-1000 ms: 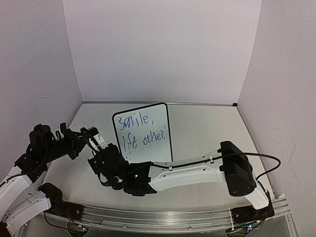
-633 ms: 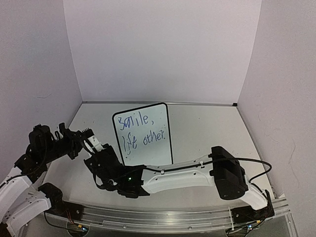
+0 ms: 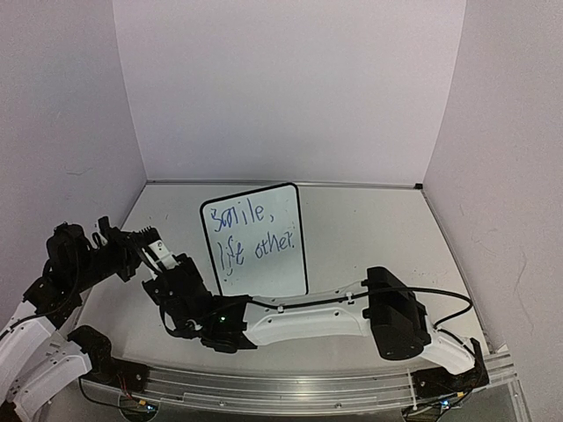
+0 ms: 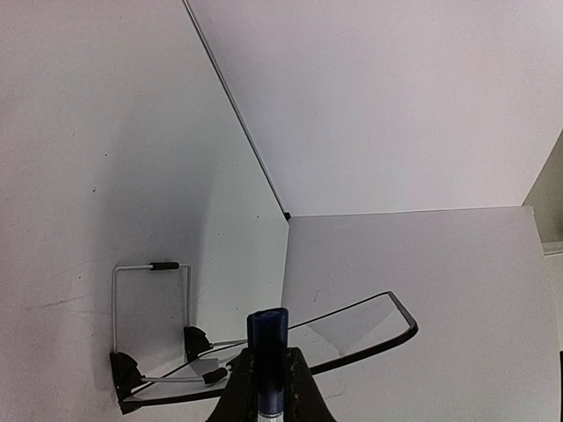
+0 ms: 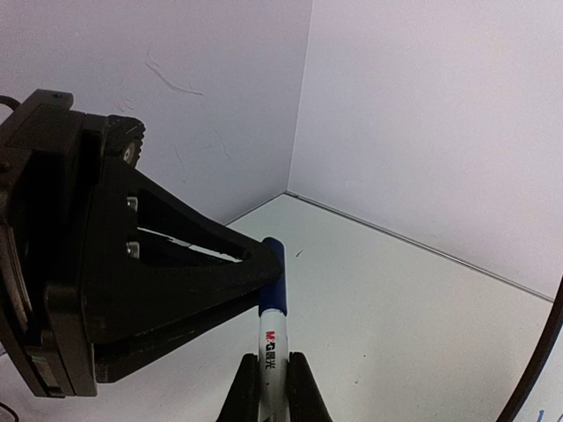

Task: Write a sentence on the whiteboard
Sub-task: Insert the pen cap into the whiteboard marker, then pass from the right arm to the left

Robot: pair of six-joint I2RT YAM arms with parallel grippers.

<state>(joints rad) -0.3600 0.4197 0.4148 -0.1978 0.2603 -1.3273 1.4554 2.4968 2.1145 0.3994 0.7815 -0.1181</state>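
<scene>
The whiteboard (image 3: 264, 264) stands upright mid-table with a thin black frame. The sentence (image 3: 252, 231) is on it in blue, in two lines. The left wrist view shows the board (image 4: 361, 323) edge-on from the side. A marker (image 5: 274, 338) with a white barrel and blue cap (image 5: 274, 274) is held between both grippers left of the board (image 3: 158, 252). My right gripper (image 5: 274, 362) is shut on the barrel. My left gripper (image 4: 268, 353) is shut on the blue cap (image 4: 267, 338). Its black body (image 5: 132, 281) fills the left of the right wrist view. The cap sits on the barrel.
White walls close in the table at the left, back and right. The board's wire stand (image 4: 149, 266) juts out behind it. An aluminium rail (image 3: 308, 391) runs along the near edge. The right arm (image 3: 308, 321) lies stretched across the table in front of the board.
Both grippers, joined at the marker, have shifted left and slightly nearer. The right arm's elbow has swung left with them. The board has not moved.
</scene>
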